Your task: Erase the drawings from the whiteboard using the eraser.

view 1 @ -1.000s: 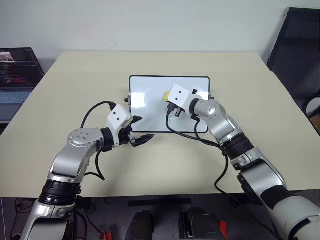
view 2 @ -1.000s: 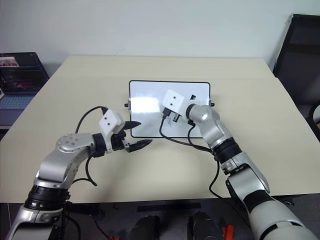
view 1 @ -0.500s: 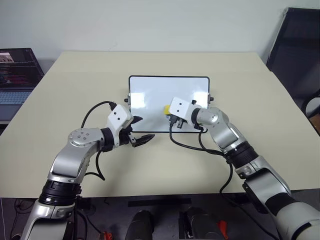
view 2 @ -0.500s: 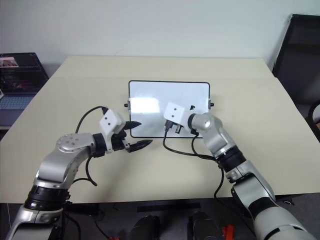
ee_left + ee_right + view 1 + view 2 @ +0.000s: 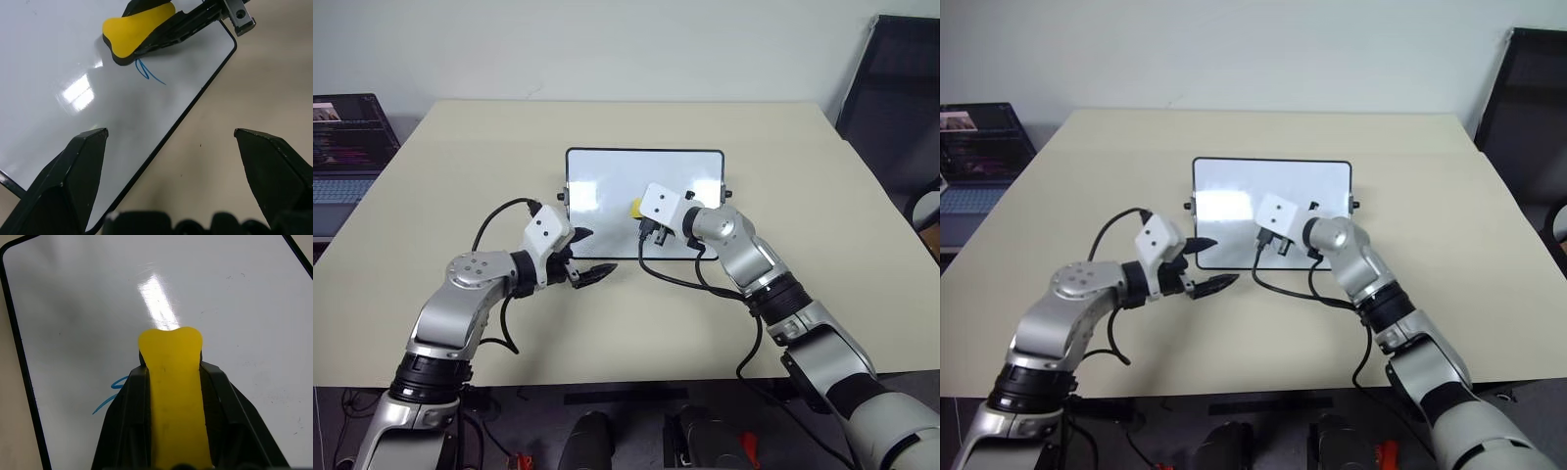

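Whiteboard [image 5: 607,186]: glossy white, black-framed, flat on desk [image 5: 460,176]. Eraser [image 5: 137,29]: yellow, black underside, held in the right gripper. Drawings [image 5: 149,73]: one thin blue squiggle just beside eraser.

Beige table [image 5: 460,176] fills the middle of the frame, one whiteboard [image 5: 607,176] flat on it.

The tabletop is pale and matte, running wide from the left edge to the right. The board lies just above centre, long sides running left to right, black frame all round, small black knobs on its short ends. A thin blue scribble [image 5: 149,73] sits on its glossy white face.
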You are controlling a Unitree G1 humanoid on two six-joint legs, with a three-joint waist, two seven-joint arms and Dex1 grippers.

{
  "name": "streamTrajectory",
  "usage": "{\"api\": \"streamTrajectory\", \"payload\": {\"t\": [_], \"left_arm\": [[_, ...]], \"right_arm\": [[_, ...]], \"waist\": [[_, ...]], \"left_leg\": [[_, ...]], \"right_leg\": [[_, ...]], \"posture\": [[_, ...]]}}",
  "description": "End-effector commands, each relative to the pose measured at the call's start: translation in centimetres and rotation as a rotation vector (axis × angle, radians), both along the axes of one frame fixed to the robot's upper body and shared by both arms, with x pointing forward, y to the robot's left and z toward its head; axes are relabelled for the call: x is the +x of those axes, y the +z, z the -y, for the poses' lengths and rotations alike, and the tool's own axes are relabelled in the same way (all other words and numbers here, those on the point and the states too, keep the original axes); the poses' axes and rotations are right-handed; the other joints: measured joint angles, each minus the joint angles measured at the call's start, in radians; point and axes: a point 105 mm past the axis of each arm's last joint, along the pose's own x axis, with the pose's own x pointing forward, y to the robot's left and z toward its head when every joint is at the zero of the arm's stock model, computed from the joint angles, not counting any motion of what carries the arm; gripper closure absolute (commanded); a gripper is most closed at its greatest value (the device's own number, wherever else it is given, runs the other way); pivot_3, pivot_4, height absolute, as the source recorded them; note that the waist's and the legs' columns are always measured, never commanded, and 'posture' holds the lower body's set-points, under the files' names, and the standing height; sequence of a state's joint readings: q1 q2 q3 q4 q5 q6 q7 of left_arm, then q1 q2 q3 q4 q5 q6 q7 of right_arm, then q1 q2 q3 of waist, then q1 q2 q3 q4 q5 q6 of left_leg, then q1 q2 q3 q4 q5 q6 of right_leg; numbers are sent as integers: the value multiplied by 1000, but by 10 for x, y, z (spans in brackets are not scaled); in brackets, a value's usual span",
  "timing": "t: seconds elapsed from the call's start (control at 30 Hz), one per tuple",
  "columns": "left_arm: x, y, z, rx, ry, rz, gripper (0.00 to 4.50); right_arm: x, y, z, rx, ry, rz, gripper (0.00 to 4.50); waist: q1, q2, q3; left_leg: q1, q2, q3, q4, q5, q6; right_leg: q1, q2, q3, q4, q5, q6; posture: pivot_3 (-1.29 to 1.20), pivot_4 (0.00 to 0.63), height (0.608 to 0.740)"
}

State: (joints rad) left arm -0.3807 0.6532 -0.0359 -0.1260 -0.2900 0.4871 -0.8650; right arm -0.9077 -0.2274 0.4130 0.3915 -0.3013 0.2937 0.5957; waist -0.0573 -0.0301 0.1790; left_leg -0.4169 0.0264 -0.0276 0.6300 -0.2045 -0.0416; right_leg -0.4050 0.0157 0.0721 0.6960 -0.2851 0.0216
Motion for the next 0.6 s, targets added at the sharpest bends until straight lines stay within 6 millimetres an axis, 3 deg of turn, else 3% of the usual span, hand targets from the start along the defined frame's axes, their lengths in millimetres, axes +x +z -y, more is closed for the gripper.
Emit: {"api": "streamTrajectory", "payload": {"t": [0.03, 0.17, 0.33, 0.47, 0.6], "left_arm": [[-1, 8, 1, -6, -14, 42, 0], [0, 8, -4, -19, 9, 39, 0], [1, 10, -15, -36, 56, 32, 0], [1, 11, -20, -43, 69, 33, 0], [-3, 13, -25, -69, 66, 34, 0]], "right_arm": [[8, 16, 10, 43, -51, 40, 3497], [5, 35, 16, 196, -60, -5, 3497], [-23, 61, 24, 449, 17, -106, 3497], [-51, 62, 35, 516, 79, -169, 3497], [-80, 49, 56, 559, 93, -223, 3497]], "waist": [[0, 0, 0], [0, 0, 0], [2, 0, 0], [2, 0, 0], [3, 0, 0]], "left_leg": [[0, 0, 0, 0, 0, 0], [0, 0, 0, 0, 0, 0], [-1, 0, -1, -1, 0, 0], [-2, 0, -1, -2, 0, 0], [-2, 0, -1, -1, 0, 0]], "right_leg": [[0, 0, 0, 0, 0, 0], [0, 0, 0, 0, 0, 0], [0, 0, -1, -1, 0, 0], [0, -1, -1, -2, 0, 0], [0, -1, -1, -2, -1, 2]], "posture": [[0, 150, 740], [0, 150, 740], [0, 150, 740], [0, 150, 740], [0, 150, 740]]}}
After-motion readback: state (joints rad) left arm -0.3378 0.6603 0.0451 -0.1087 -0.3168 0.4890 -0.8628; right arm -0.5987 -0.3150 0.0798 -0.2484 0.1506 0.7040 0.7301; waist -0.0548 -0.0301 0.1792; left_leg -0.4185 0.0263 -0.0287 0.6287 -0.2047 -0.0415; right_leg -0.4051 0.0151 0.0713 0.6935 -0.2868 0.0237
